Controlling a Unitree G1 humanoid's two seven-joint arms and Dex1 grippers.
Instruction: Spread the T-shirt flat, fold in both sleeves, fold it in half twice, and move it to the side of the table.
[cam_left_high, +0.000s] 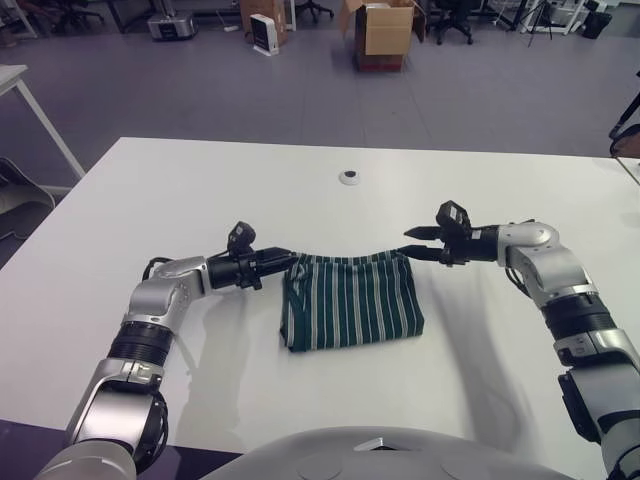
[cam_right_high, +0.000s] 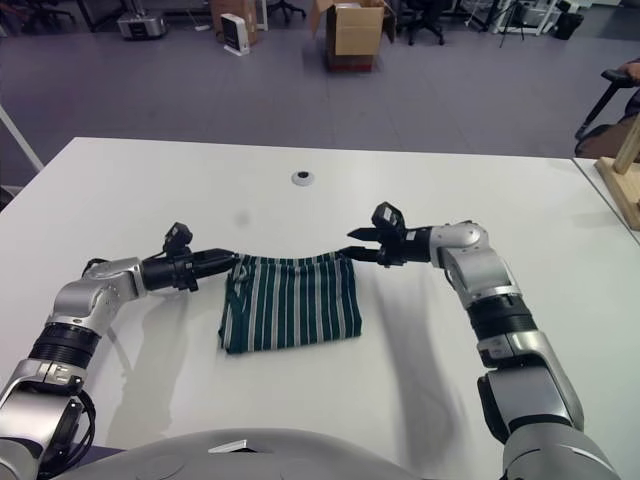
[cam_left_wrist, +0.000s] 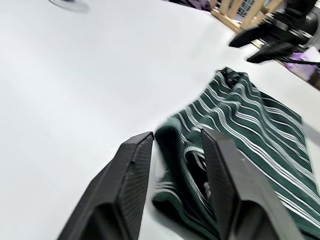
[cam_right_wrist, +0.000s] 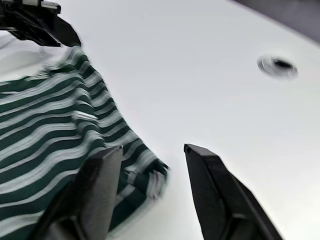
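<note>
At the two far corners of the folded T-shirt (cam_left_high: 350, 300), the left gripper (cam_left_high: 288, 262) and the right gripper (cam_left_high: 410, 246) sit equally near, each with fingers apart, holding nothing.

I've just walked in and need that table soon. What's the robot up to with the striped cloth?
The robot is folding a T-shirt. It already lies as a compact folded rectangle near the middle of the table, not yet at the side. The left pincer is open at the shirt's far left corner, and the right pincer is open at its far right corner. Neither is clamped on it at this moment.
</note>
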